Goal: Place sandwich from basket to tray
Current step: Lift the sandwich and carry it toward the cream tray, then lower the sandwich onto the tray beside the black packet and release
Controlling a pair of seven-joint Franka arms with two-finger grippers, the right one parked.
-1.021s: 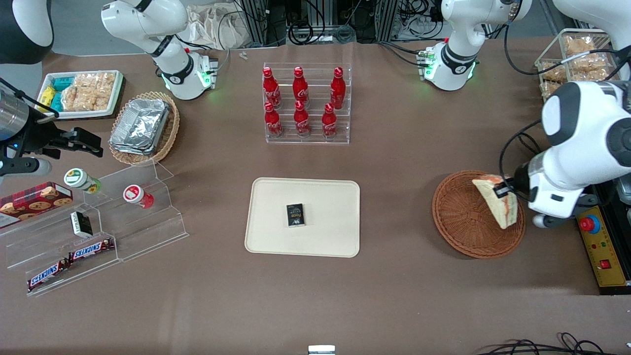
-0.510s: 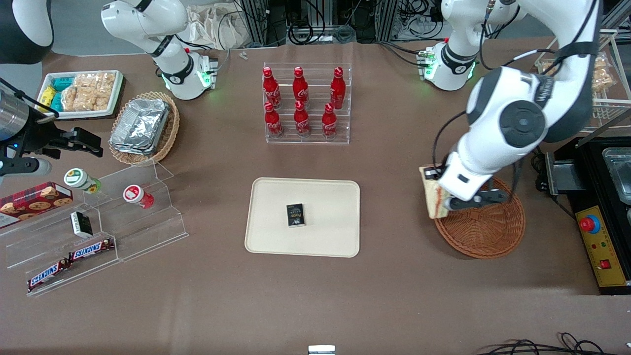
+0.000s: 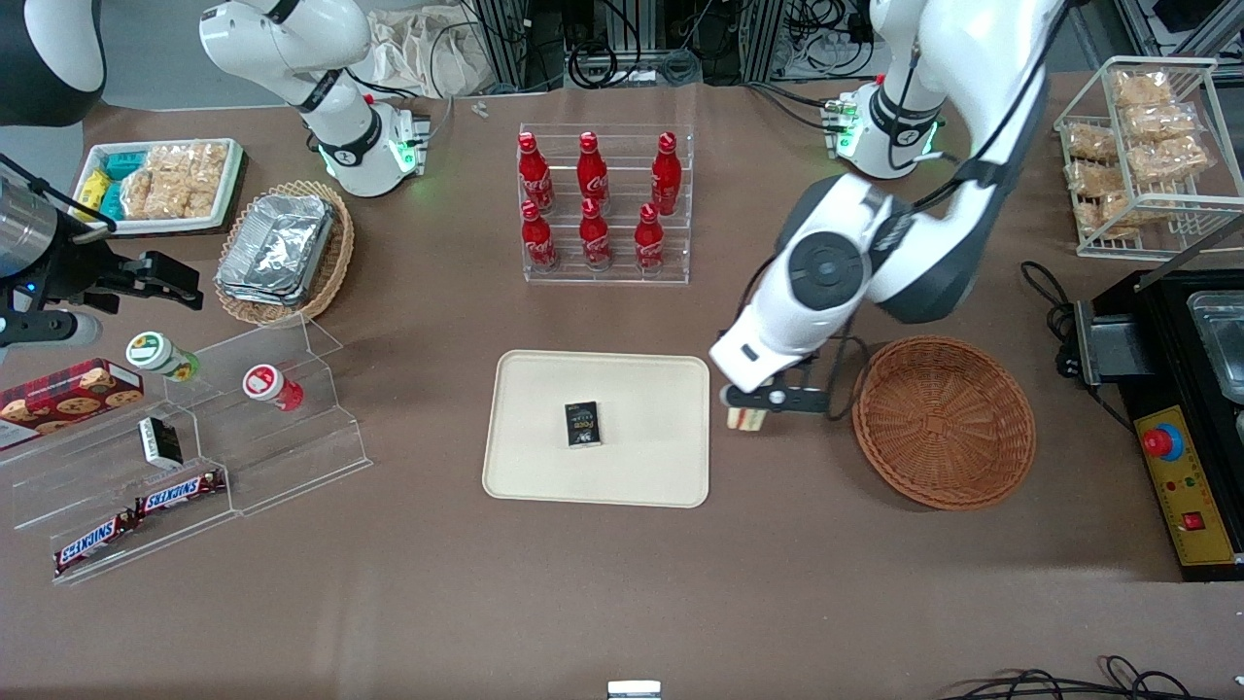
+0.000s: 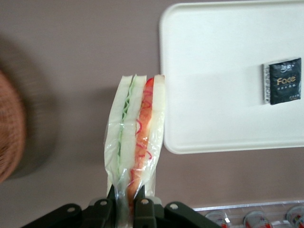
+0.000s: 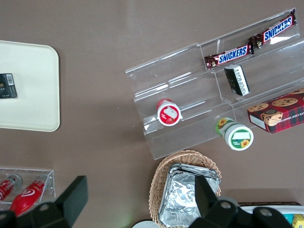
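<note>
- A brown table carries the scene, with black cables and metal framing along the edge farthest from the front camera.
- A clear rack holds six red bottles farther from the camera than the tray.
- Toward the parked arm's end lie a tan basket of foil containers, a white snack tray and clear stepped shelves bearing Snickers bars.
- Toward the working arm's end stand a wire rack of packaged snacks and a black box with a red button.
- The gripper hangs above the bare table between the tray and the basket, just beside the tray's edge.
- Its fingers are clamped on the sandwich, pinching one end of the wrapped wedge.
- The sandwich is held off the table, out of the basket and not yet over the tray; clear film covers white bread with green and orange-red layers.
- A small black packet lies on the cream tray.
</note>
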